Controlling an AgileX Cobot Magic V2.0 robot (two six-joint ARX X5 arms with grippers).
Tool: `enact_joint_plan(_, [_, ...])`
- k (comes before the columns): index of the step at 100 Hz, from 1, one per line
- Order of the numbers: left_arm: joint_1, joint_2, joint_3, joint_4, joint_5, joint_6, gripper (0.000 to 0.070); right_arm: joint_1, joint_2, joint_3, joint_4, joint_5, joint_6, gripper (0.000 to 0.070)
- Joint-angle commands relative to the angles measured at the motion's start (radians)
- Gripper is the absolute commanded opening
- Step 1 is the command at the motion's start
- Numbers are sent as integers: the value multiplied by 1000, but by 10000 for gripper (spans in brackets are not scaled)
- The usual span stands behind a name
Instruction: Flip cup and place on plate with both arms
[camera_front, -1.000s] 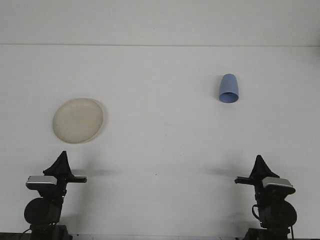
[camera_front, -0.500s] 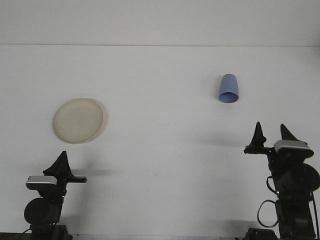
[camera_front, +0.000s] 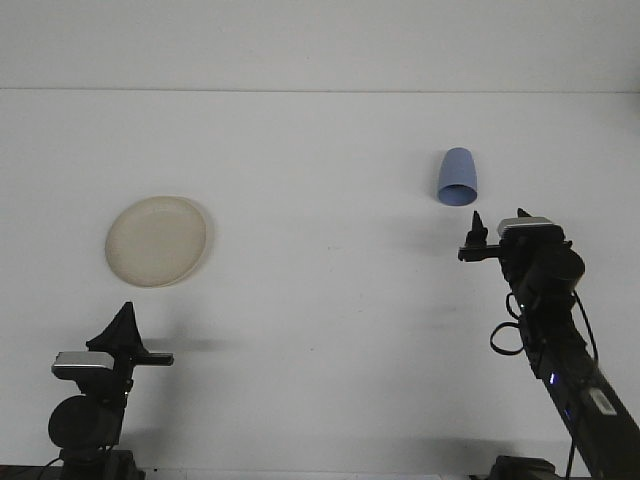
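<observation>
R gripper (camera_front: 482, 222) has advanced toward blue plastic cup (camera_front: 458, 178) near table's (camera_front: 320, 300) far-right edge, jaws apart, empty; misaligned approach could roll cup.

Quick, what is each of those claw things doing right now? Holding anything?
Left gripper: shut, holding nothing, parked low, near the plate.
Right gripper: open, empty, reached out just short of the blue cup.

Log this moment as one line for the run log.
phase: reach | right end effector: near cup, apart | left end effector: parked | plate: bare
</observation>
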Motion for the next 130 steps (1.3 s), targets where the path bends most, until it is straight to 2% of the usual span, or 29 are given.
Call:
enact_joint_plan(1, [-1,-1,-20,12,0,-9,13,2,82,15,74,-2,-30,543])
enact_joint_plan(27, [-1,-1,-20,12,0,-9,13,-1,378,60,293,31,-95,543])
enact_joint_plan(41, [-1,-1,-20,12,0,-9,13,-3,516,167,293,38,-134,543])
enact_joint_plan(75, [-1,-1,-20,12,0,-9,13,-14,778,448,280,55,-137,533])
enact_joint_plan(81, [-1,-1,-20,12,0,-9,13,-14,803,481,264,55,-137,468])
enact_joint_plan(90, [-1,-1,-20,12,0,-9,13,-14,816,503,252,55,-137,160])
enact_joint_plan(97, [-1,-1,-20,12,0,-9,13,-14,816,507,256,54,-137,2])
enact_joint_plan(130, [-1,-1,-20,12,0,-9,13,-14,677,508,182,39,-72,0])
